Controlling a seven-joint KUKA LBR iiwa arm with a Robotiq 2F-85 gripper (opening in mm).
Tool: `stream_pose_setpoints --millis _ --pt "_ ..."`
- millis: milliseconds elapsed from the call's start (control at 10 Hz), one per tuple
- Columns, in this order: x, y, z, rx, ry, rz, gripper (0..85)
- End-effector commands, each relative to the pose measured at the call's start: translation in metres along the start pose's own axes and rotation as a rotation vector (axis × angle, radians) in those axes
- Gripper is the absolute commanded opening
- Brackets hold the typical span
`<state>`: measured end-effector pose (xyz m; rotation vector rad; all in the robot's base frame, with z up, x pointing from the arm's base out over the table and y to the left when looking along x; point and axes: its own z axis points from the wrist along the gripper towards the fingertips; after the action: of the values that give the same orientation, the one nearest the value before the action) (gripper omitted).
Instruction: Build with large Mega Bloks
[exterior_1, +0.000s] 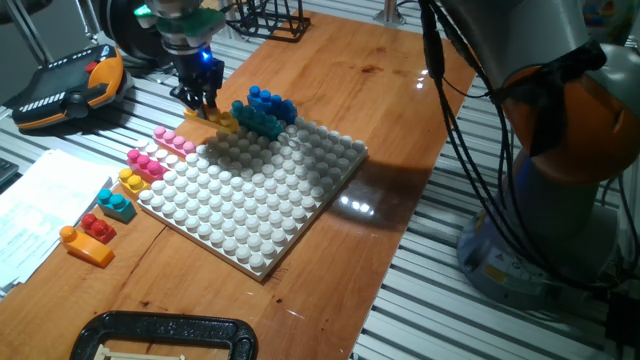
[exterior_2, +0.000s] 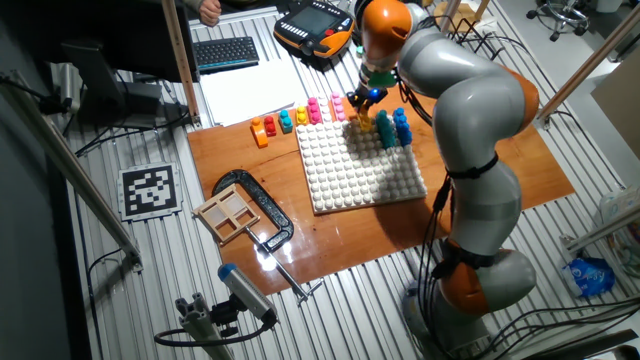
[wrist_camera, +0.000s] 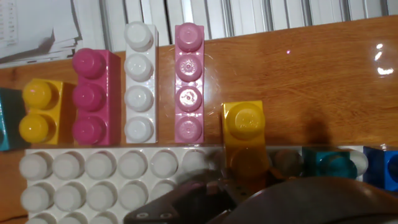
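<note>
My gripper (exterior_1: 205, 106) is at the far corner of the white baseplate (exterior_1: 250, 200), with its fingers closed around a yellow brick (exterior_1: 227, 122) that is in the air above the plate's edge. In the hand view the yellow brick (wrist_camera: 244, 121) shows one stud, and the rest is in shadow under my fingers. A teal brick (exterior_1: 258, 120) and a blue brick (exterior_1: 272, 103) stand on the plate just right of it. Loose beside the plate lie a light pink brick (wrist_camera: 188, 81), a white brick (wrist_camera: 138, 81), a magenta brick (wrist_camera: 93, 96) and a short yellow brick (wrist_camera: 38, 109).
Further bricks lie in a row along the plate's left side: teal and red (exterior_1: 112, 205) and orange (exterior_1: 88, 245). Papers (exterior_1: 40, 215) lie to the left and a teach pendant (exterior_1: 70, 90) behind. A black clamp (exterior_1: 165, 335) sits at the front edge.
</note>
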<state>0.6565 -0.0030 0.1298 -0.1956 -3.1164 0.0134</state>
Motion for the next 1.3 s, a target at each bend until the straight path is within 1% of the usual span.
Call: stream_pose_setpoints --millis 0,100,200,300,400,500,600,700,800,900,1000,1200 --pt "0.0 0.0 0.0 0.002 -0.002 -0.008 0.0" --pt "0.0 0.0 0.0 0.002 -0.002 -0.014 0.0" --pt "0.0 0.0 0.0 0.001 -0.009 -0.02 0.0" --pt "0.0 0.0 0.0 0.008 -0.018 -0.037 0.0" --pt "0.003 -0.003 0.0 -0.003 -0.007 -0.049 0.0" --pt "0.011 -0.006 0.001 0.005 -0.016 -0.051 0.0" --pt "0.017 -0.01 0.001 0.003 -0.019 -0.051 0.0" --pt "0.02 -0.011 0.001 0.002 -0.013 -0.043 0.0" --pt "0.024 -0.012 0.003 0.01 -0.027 -0.04 0.0" --pt "0.026 -0.016 0.005 0.007 -0.035 -0.04 0.0" --pt "0.03 -0.018 0.009 -0.004 -0.037 -0.04 0.0" --pt "0.039 -0.017 0.017 0.0 -0.054 -0.026 0.0"
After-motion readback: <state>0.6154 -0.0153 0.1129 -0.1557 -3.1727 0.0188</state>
